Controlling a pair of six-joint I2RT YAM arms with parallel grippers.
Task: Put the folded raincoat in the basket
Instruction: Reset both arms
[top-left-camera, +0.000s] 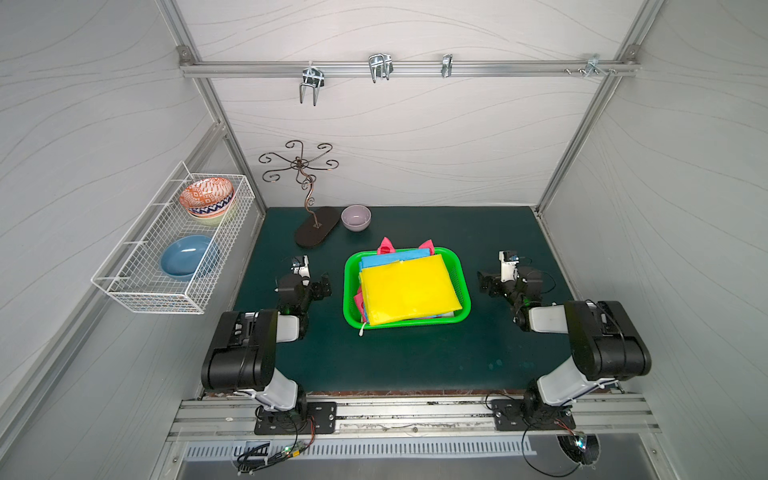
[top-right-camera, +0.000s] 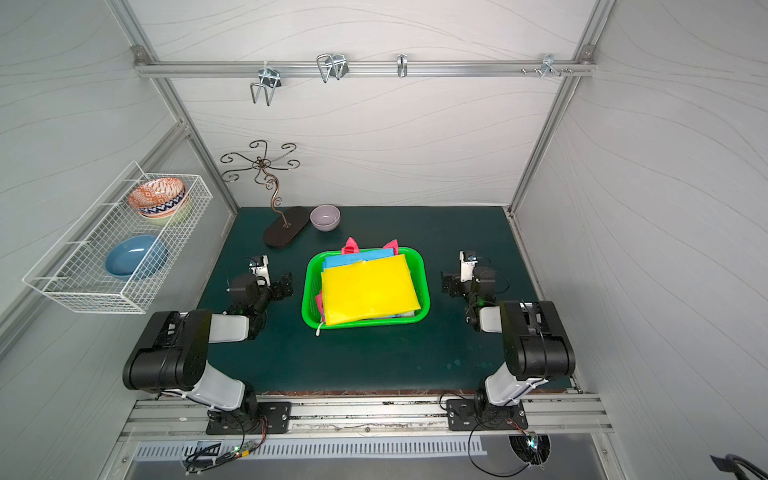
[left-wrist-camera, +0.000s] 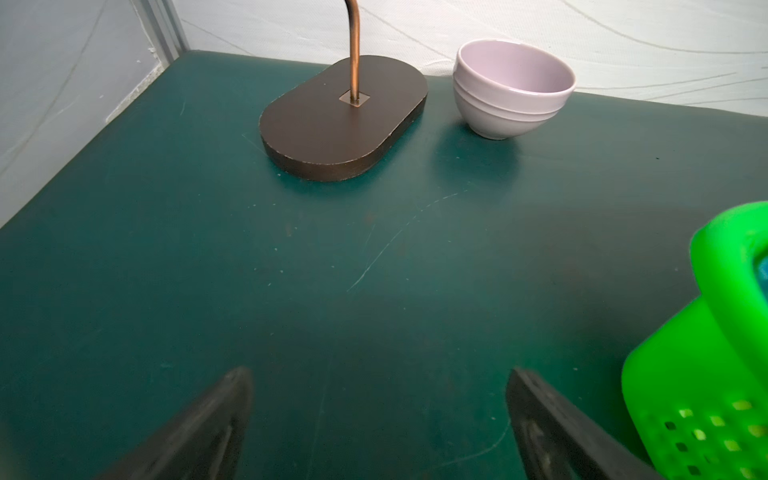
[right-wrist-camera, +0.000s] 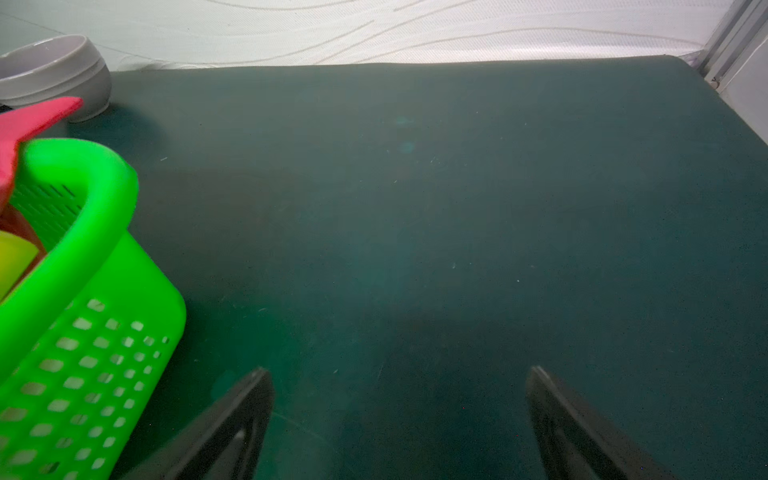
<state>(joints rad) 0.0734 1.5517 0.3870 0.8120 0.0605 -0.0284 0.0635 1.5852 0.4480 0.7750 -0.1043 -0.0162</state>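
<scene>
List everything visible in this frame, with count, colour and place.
basket: one, bright green, middle of the mat
yellow raincoat: one, yellow, folded, topmost in the basket
blue sheet: one, blue, under the yellow raincoat
pink sheet: at least one, pink, corners poking over the basket's far rim
small bowl: one, lilac, far side of the mat
hook stand: one, dark bronze, beside the small bowl
wire rack: one, white, on the left wall
patterned bowl: one, orange and blue, stacked in the rack
blue bowl: one, blue, in the rack
rail hooks: four, silver, back rail
mat: one, dark green
left hand: black, open, empty
right hand: black, open, empty
</scene>
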